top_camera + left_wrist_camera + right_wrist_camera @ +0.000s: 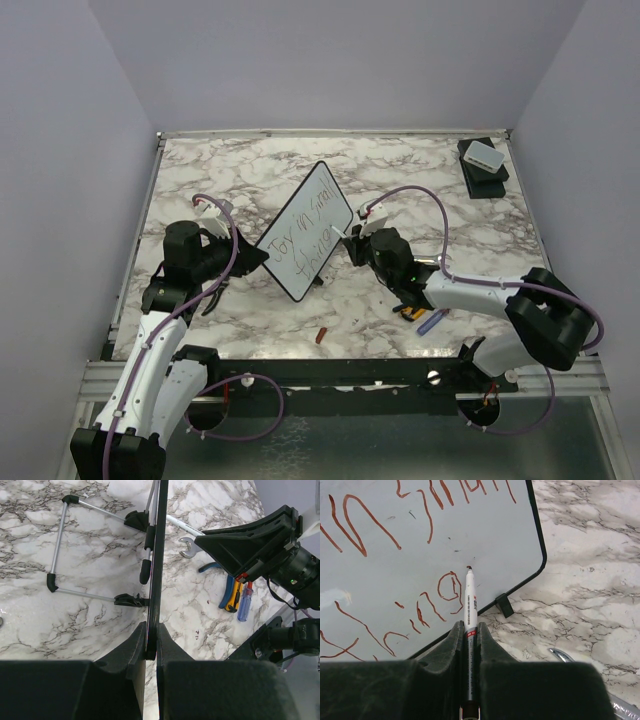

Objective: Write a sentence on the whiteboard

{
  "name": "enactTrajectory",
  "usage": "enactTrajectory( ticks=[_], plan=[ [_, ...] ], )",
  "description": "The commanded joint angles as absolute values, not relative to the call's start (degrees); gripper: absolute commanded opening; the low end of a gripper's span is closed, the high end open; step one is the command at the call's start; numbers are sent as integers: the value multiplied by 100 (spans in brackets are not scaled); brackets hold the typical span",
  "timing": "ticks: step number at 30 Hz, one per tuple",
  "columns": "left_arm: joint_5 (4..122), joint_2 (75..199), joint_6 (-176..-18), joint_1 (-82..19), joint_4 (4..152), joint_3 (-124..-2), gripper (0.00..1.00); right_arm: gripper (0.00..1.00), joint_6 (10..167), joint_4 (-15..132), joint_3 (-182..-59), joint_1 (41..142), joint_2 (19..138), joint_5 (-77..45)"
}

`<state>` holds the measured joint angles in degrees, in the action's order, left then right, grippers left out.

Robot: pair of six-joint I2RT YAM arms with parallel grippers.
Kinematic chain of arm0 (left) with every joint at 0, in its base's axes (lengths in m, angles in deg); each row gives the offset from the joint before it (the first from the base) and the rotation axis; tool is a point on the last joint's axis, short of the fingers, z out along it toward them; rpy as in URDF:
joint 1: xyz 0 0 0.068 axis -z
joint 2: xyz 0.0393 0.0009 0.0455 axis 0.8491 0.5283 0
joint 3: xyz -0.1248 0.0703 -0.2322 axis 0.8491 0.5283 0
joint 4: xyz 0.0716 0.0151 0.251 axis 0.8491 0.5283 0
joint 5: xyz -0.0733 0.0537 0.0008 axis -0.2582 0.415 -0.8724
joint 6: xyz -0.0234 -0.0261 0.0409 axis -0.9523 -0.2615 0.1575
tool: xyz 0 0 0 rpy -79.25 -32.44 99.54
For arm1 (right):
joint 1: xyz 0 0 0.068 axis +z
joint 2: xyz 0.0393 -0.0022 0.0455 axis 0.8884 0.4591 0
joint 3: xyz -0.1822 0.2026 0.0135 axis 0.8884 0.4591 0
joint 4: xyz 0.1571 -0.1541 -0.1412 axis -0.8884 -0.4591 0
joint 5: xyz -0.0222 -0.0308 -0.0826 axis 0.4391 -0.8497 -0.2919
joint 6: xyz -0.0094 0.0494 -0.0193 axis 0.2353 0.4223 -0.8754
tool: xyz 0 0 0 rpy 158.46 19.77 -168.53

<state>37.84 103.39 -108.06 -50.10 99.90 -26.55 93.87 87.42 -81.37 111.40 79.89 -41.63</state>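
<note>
The whiteboard point(305, 230) stands tilted on the marble table between the two arms. The sentence point(308, 226) runs across it in two handwritten lines. My left gripper point(243, 262) is shut on the board's near left edge. In the left wrist view the board point(159, 555) shows edge-on, clamped between the fingers of the left gripper point(151, 647). My right gripper point(470, 630) is shut on a white marker point(470, 605), whose dark red tip sits at the board's face point(485, 535) just past the last red-brown letters. From above, the right gripper point(352, 245) is at the board's right edge.
A wire stand point(57, 545) lies behind the board. A wrench point(187, 547), a yellow cutter point(232, 597) and a blue screwdriver point(244, 605) lie near the right arm. A red cap point(321, 334) rests by the front edge. A white box on a black block point(483, 160) sits far right.
</note>
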Motion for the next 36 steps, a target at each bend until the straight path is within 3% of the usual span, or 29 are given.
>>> enactTrajectory(
  ticks=[1,36],
  plan=[
    [3827,10300,-10958,-4974,10047,-2606,0,1,9424,8779,-8244,11119,8121,-3939],
    [3834,10289,-10956,-4956,10043,-2601,0,1,9533,8639,-8354,11119,8451,-4346]
  ],
)
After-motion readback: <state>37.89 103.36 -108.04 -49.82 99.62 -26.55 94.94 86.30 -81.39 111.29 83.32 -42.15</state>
